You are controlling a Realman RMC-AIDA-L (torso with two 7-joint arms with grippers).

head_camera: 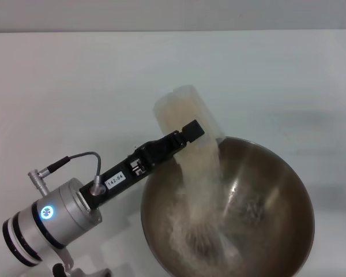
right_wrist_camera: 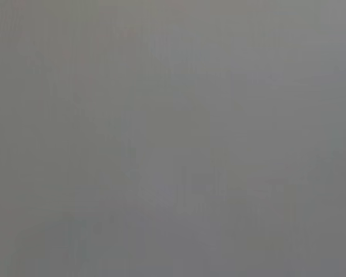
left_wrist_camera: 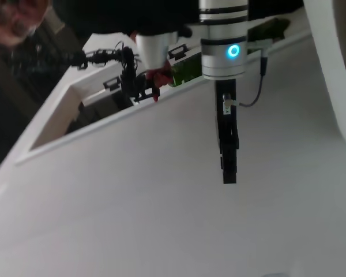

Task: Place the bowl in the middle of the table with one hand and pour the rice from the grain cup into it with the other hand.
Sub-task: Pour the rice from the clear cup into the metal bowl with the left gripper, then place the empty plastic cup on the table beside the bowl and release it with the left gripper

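- My left claw [head_camera: 187, 138] is clamped on the grain cup [head_camera: 187, 118] and holds it tipped, mouth down, over the far left rim of the bowl [head_camera: 277, 231].
- The rice [head_camera: 199, 202] runs from the cup in a pale stream just below the claw and makes a heap on the bowl floor.
- The right claw is visible in the left wrist view; its wrist camera shows only flat grey.
- Risk, as I judge it: the cup mouth is very close to the bowl's edge, so a small drift of the claw away from the bowl could send grains onto the table [head_camera: 75, 86].
- Another risk: the smooth plastic may slip between the fingers if I tilt more.
- The bowl sits to the right of the claw, perhaps not at the table's middle.
- The table is white, smooth and flat; spilled grains would scatter easily there.
- Beyond the far table edge, the left wrist view shows dark clutter and cables [left_wrist_camera: 104, 57].
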